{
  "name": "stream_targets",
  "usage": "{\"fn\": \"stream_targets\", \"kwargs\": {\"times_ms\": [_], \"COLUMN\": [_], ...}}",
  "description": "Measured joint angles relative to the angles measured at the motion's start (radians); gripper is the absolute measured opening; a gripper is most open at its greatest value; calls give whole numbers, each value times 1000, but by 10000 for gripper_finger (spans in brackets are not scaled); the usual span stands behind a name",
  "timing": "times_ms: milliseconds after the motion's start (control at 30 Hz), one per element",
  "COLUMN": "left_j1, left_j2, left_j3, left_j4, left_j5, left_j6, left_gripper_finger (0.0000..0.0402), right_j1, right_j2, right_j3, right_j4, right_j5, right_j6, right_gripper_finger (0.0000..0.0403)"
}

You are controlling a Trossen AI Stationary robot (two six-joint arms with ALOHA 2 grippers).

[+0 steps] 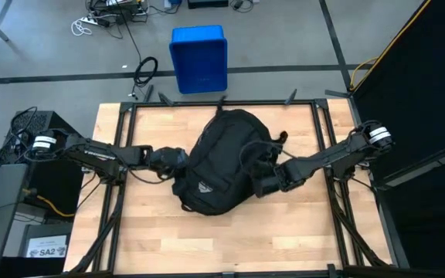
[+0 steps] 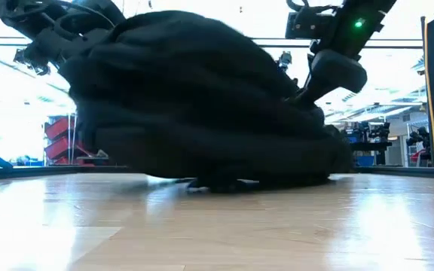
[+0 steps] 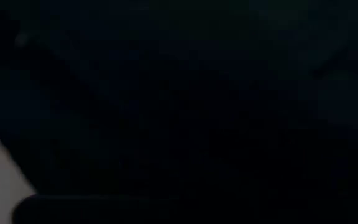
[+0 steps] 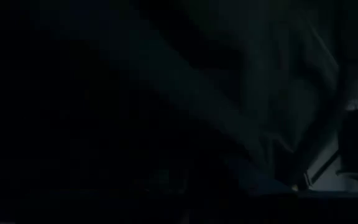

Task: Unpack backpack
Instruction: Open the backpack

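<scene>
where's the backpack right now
In the high view, the backpack lies at the middle of the wooden table, between the left gripper pressed to one side and the right gripper on the other.

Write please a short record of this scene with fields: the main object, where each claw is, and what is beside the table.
main object: black backpack, lying on the middle of the wooden table
left claw: against the backpack's left side, fingers hidden
right claw: against the backpack's right side, near the straps, fingers hidden
unpacked items: none visible on the table
off the table: blue bin on the floor beyond the far edge
</scene>
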Motion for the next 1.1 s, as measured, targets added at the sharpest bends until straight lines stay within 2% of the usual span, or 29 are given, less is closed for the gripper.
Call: {"fn": "stream_targets", "kwargs": {"times_ms": [267,433,633,800,933,1100], "left_j1": [-82,-127,-165,-165,-165,-164], "left_j2": [75,117,110,98,104,106], "left_j3": [-4,-4,-3,-3,5,5], "left_j4": [136,218,164,130,180,258], "left_j5": [-42,-13,11,13,6,-3], "left_j6": [44,34,54,65,48,46], "left_gripper_finger": [159,201,213,214,214,214], "right_j1": [-98,-164,-212,-174,-92,32], "right_j2": [-6,-6,-6,-17,-56,-104], "right_j3": [0,0,1,1,1,2], "right_j4": [-3,-35,-158,-243,-186,8], "right_j5": [-2,-2,3,-16,-71,-78], "right_j6": [-98,-143,-100,12,51,29], "right_gripper_finger": [29,24,24,22,22,21]}}
